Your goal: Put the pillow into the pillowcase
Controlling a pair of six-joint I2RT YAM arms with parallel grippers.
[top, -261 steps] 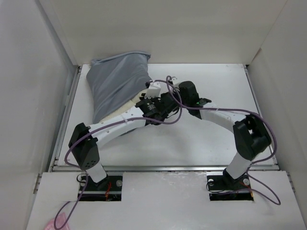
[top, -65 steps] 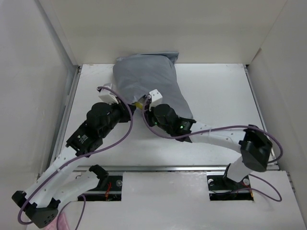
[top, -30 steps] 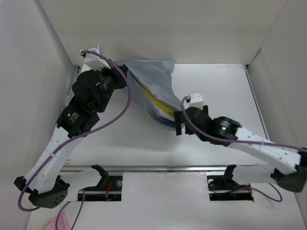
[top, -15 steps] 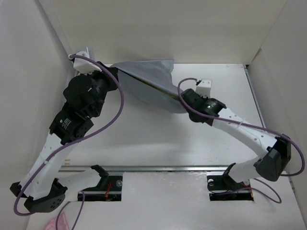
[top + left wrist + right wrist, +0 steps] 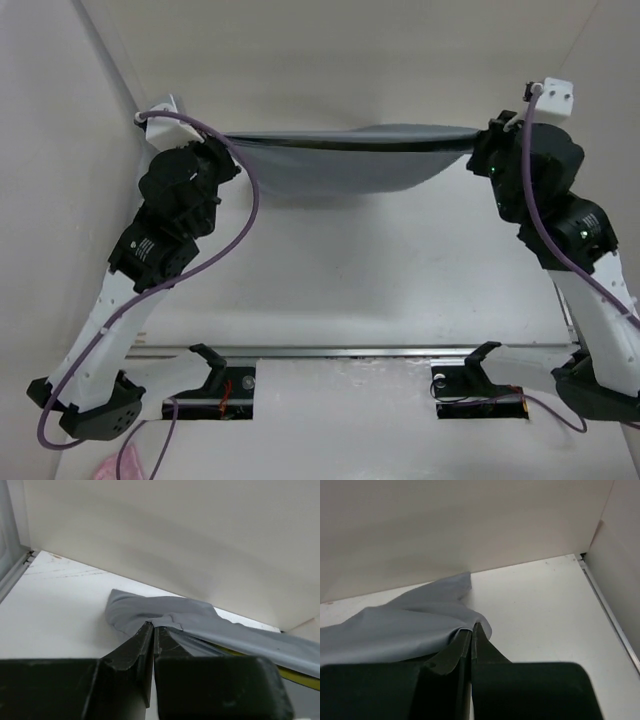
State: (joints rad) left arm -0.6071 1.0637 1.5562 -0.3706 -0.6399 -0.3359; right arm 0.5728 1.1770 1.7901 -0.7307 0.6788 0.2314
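From where I stand, the pillowcase (image 5: 350, 160) is strung like a hammock above the counter (image 5: 380, 270). Each arm pinches one end of it, and the grey cloth sags in the middle between them. The left end effector (image 5: 152, 626) is clamped on the pillowcase's left corner, its two black fingers pressed together with a fold of grey fabric nipped at the tips. The right end effector (image 5: 471, 630) does the same at the pillowcase's right corner, jaws closed on a bunched bit of cloth. The pillow (image 5: 305, 679) sits inside the pillowcase. All I can make out of it is a thin yellow edge peeking from under the grey layer in the left wrist view, so it looks almost wholly swallowed. I take the wide, raised hold to be deliberate. With both ends lifted and pulled apart, the cloth goes taut along its upper edge and the pillow's own weight can drop it deeper into the sack. That makes me think the job is close to done, with only the last settling left. I cannot tell whether the pinched corners belong to the open mouth or the closed end. If either thin pinch slips, that end of the pillowcase would likely fall to the counter below it.
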